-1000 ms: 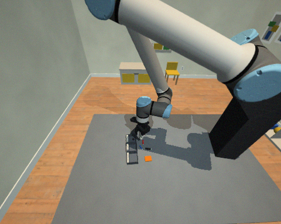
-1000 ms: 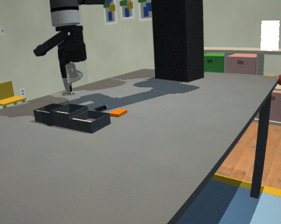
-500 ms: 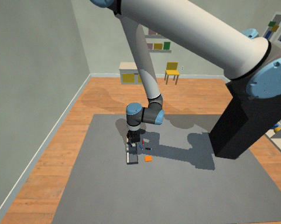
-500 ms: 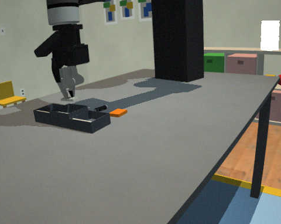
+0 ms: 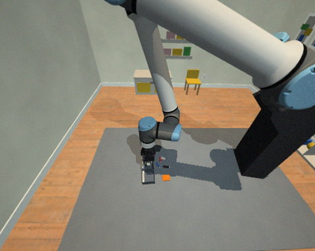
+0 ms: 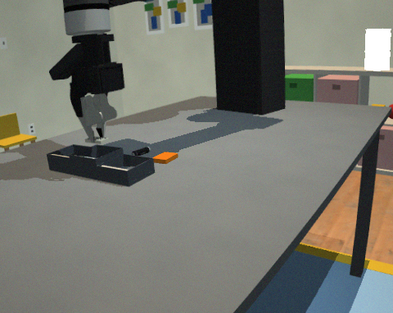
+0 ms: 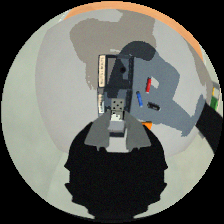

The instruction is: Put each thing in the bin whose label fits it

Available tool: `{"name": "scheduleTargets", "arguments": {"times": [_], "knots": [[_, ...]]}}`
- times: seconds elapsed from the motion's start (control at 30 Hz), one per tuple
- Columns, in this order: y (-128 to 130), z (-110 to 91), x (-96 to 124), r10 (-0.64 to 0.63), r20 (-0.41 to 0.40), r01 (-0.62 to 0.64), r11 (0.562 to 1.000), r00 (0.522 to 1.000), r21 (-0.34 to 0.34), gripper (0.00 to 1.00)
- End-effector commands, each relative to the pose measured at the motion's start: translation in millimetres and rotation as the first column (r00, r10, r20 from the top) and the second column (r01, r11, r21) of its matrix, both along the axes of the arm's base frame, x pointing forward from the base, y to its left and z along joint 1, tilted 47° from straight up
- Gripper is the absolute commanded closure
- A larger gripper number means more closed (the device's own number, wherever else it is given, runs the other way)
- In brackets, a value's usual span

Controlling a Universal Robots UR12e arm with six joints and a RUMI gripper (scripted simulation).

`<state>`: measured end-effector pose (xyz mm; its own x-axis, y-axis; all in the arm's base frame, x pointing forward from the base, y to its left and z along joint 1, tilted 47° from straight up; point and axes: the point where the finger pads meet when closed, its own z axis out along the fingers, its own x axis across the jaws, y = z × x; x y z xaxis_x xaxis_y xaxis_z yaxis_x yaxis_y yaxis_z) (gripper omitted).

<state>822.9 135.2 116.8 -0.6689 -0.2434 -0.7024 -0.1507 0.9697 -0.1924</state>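
My gripper [image 5: 148, 160] [image 6: 97, 138] [image 7: 117, 110] is shut on a small light-grey holed plate [image 6: 98, 141] [image 7: 117, 104], above the middle of the row of dark bins. The far bin [image 7: 132, 75] holds a small dark round thing. The near bin [image 5: 148, 182] [image 6: 128, 179] is lower-walled and mostly hidden in the wrist view. White labels [image 7: 102, 71] run along the bins' left side; I cannot read them. Right of the bins lie a red piece [image 5: 160, 159] [image 7: 148, 84], a blue piece [image 5: 158, 165] [image 7: 139, 99], a black cylinder [image 5: 166, 167] [image 6: 141, 151] [image 7: 154, 106] and an orange block [image 5: 166, 177] [image 6: 165, 157].
All of this is on the grey table [image 5: 188, 213] [image 6: 193, 221]. The arm's black pedestal [image 5: 266, 144] [image 6: 250, 57] stands at the right in the top view. The bins' walls stand up under the gripper, and the loose pieces lie close beside them.
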Motion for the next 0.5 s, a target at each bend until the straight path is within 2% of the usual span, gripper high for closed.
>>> {"name": "scheduleTargets", "arguments": {"times": [0.0, 0.47], "knots": [[-0.4, 0.3, -0.4, 0.0, 0.001, 0.0, 1.0, 1.0, 0.0, 1.0], [-1.0, -16.2, 17.1, 0.0, 0.001, 0.0, 1.0, 1.0, 0.0, 1.0]]}}
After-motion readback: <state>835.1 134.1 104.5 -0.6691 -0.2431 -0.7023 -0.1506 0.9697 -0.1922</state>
